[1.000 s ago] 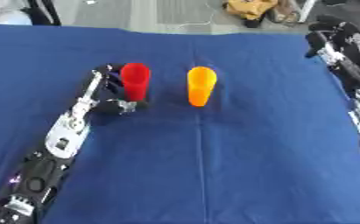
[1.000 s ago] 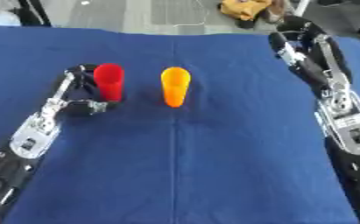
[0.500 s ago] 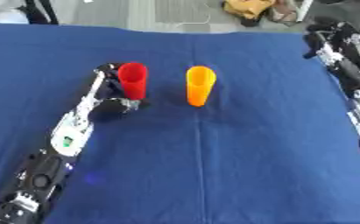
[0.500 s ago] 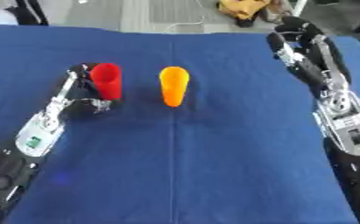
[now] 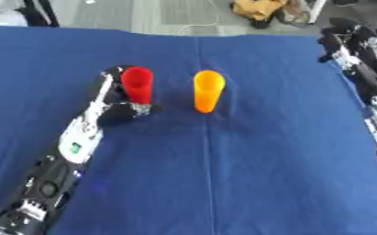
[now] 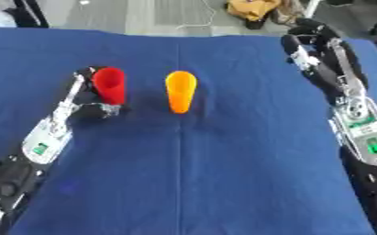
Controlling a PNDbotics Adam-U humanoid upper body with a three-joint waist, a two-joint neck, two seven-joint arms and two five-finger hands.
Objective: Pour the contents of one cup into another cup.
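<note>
A red cup [image 5: 136, 85] stands upright on the blue cloth, left of centre. An orange cup [image 5: 208, 90] stands upright a short way to its right, apart from it. My left hand [image 5: 113, 111] reaches in from the lower left. Its fingers curl behind the red cup and its thumb [image 5: 141, 109] lies against the base in front. What the cups hold is hidden. My right hand [image 6: 305, 40] hovers at the far right edge of the table with relaxed fingers, holding nothing and well away from both cups.
The blue cloth [image 5: 223, 174] covers the whole table. A grey floor with a yellow-brown bundle [image 5: 259, 8] lies beyond the far edge. My right forearm [image 6: 360, 124] runs along the right side.
My left hand has drawn slightly closer round the base of the red cup. Both cups stand where they were, and the right hand has barely moved.
</note>
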